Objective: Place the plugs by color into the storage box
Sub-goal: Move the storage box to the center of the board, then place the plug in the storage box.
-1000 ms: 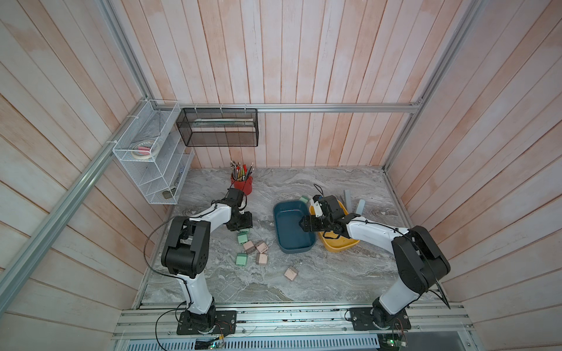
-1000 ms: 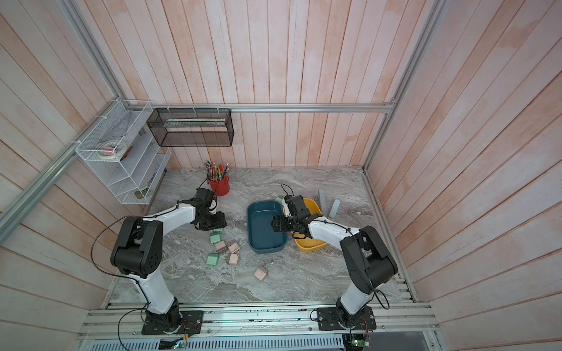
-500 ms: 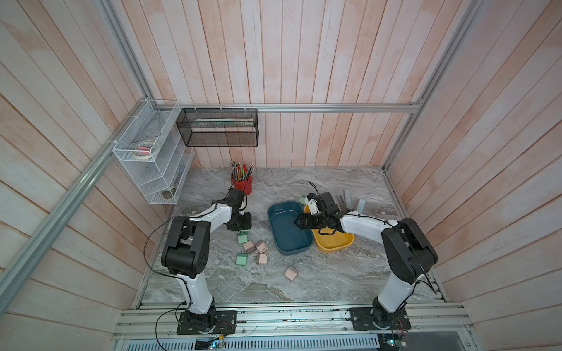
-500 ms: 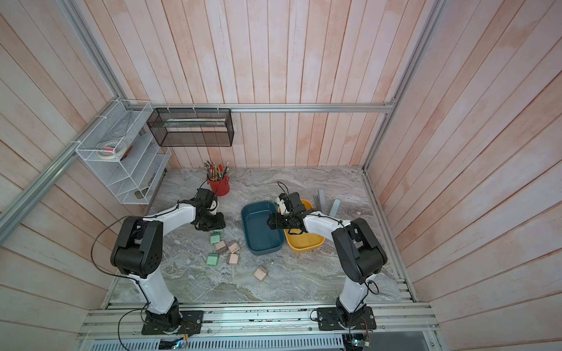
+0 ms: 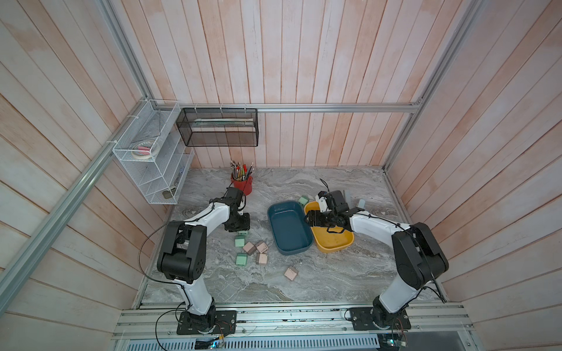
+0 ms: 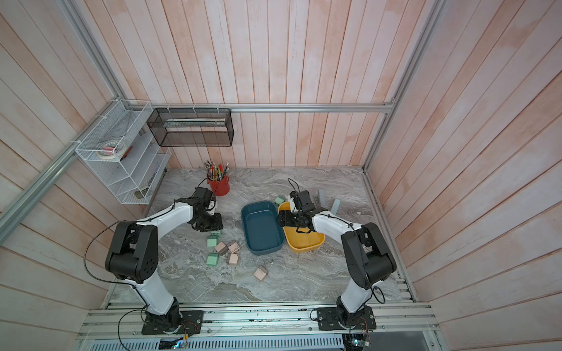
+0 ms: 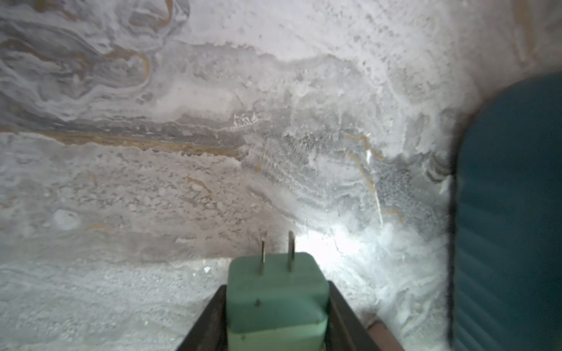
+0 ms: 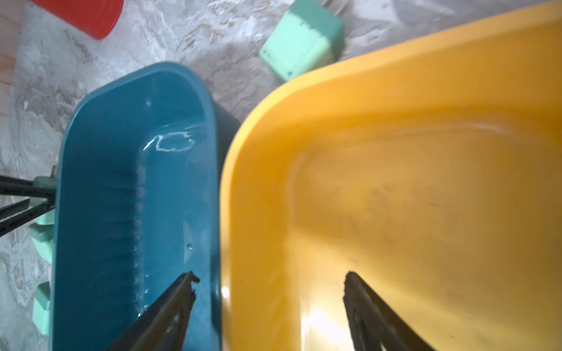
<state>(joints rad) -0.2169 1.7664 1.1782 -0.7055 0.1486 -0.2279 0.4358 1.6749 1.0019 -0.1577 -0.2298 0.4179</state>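
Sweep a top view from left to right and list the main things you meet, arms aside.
white wire rack → red pencil cup → blue bin → yellow bin → pale grey bar. The loose plugs overlap these, so they are left out.

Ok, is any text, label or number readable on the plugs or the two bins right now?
No text can be read in any view.
Loose green plug by the yellow bin: small dark marks, too blurred to read.
Held green plug in the left gripper: one dark speck, no letters.
Blue bin, yellow bin: no print visible.
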